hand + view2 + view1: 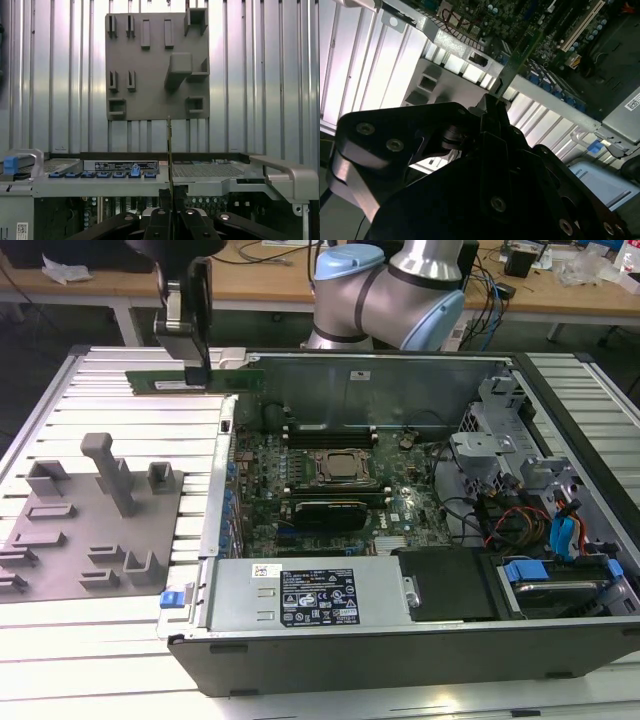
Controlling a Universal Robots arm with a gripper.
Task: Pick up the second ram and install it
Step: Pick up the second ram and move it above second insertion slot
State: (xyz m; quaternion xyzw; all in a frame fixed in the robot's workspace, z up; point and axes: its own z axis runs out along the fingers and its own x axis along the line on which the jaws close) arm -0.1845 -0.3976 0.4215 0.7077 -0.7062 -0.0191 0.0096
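Fingers of the gripper (197, 366) are clamped on the second ram (160, 383), a thin green strip held level and lengthwise above the slatted surface (120, 430), just beside the far corner of the open computer case (350, 380) on the exterior view's left. The ram (521, 59) (169, 150) shows edge-on in the first wrist view and with its flat face at a slant in the second, sticking straight out from between the black fingers (495, 117), and it seems to hang clear of the case wall, though the angle makes that hard to judge. The grey tray (75, 565) lies on the surface well apart from the ram.
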